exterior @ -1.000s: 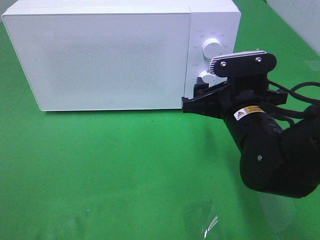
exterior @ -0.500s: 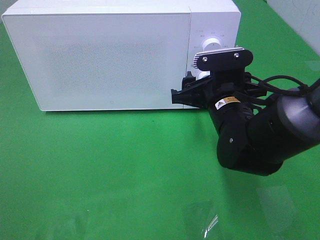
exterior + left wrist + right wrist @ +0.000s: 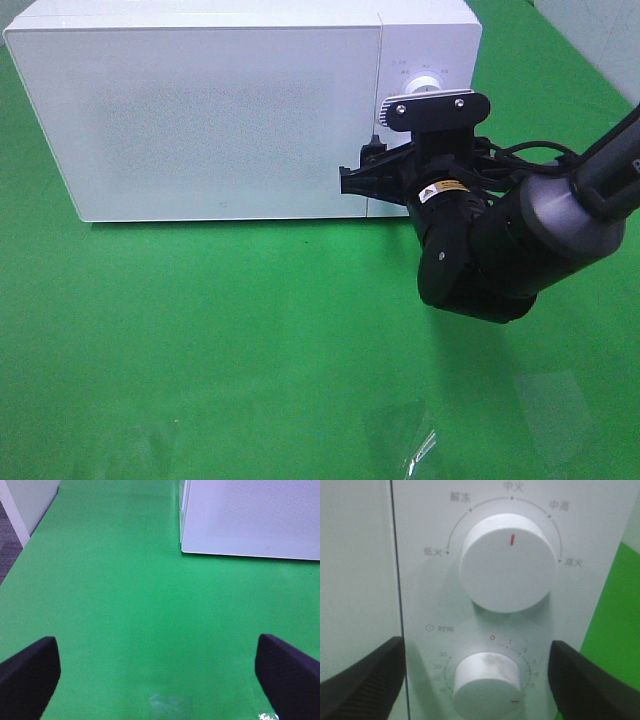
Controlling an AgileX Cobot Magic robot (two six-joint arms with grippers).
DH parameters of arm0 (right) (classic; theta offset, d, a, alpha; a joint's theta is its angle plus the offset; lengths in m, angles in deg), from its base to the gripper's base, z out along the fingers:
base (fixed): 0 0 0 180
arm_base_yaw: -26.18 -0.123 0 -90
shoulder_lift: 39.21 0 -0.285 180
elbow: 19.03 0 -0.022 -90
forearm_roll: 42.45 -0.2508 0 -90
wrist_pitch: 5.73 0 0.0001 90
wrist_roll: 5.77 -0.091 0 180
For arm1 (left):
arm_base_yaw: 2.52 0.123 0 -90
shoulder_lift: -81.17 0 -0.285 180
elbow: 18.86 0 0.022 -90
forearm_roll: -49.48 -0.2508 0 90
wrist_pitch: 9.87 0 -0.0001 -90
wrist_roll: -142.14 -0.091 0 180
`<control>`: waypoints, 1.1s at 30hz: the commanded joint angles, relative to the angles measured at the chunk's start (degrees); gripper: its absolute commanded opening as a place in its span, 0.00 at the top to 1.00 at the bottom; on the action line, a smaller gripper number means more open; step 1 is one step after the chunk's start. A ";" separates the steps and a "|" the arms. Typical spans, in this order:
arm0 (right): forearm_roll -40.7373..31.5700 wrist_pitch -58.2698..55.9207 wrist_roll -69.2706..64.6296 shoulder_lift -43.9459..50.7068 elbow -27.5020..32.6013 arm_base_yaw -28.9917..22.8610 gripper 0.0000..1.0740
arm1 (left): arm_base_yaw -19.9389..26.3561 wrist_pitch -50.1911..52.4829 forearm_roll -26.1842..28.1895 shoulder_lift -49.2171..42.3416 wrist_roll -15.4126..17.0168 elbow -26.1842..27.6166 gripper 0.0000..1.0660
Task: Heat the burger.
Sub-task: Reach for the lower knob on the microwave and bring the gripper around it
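Observation:
The burger is out of view. The white microwave (image 3: 220,110) stands at the back with its door shut; a corner of it also shows in the left wrist view (image 3: 250,515). My right gripper (image 3: 375,175) is at the control panel. In the right wrist view it (image 3: 477,680) is open, with its fingers on either side of the lower timer knob (image 3: 487,677) and below the upper power knob (image 3: 507,562). I cannot tell whether the fingers touch the knob. My left gripper (image 3: 157,680) is open and empty over the green mat, and does not show in the exterior view.
A green mat (image 3: 200,330) covers the table. A shiny scrap of clear film (image 3: 420,447) lies near the front edge. A white wall panel (image 3: 25,505) stands beyond the mat's edge in the left wrist view.
My right arm has swung left and closer to the microwave, bringing the gripper from beside the panel to the lower knob. The microwave has not moved.

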 commanded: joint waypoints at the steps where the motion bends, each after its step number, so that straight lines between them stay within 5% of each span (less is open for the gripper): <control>1: 0.23 -0.46 -0.63 -1.03 -0.97 0.17 0.30 | -0.29 0.86 0.29 -0.92 0.06 0.00 0.08; 22: -0.92 -0.06 -1.72 -3.04 -2.35 0.80 0.34 | -0.29 0.86 0.29 -0.92 0.06 0.00 0.08; 24: -0.92 0.52 -1.66 -3.04 -2.35 0.80 0.38 | -0.29 0.86 0.29 -0.92 0.06 0.00 0.08; 30: -0.92 1.09 -1.66 -3.04 -2.35 0.80 0.77 | -0.29 0.86 0.29 -0.92 0.06 0.00 0.08; 33: -0.92 1.09 -1.66 -3.04 -2.35 0.80 0.83 | -0.29 0.86 0.29 -0.92 0.06 0.00 0.08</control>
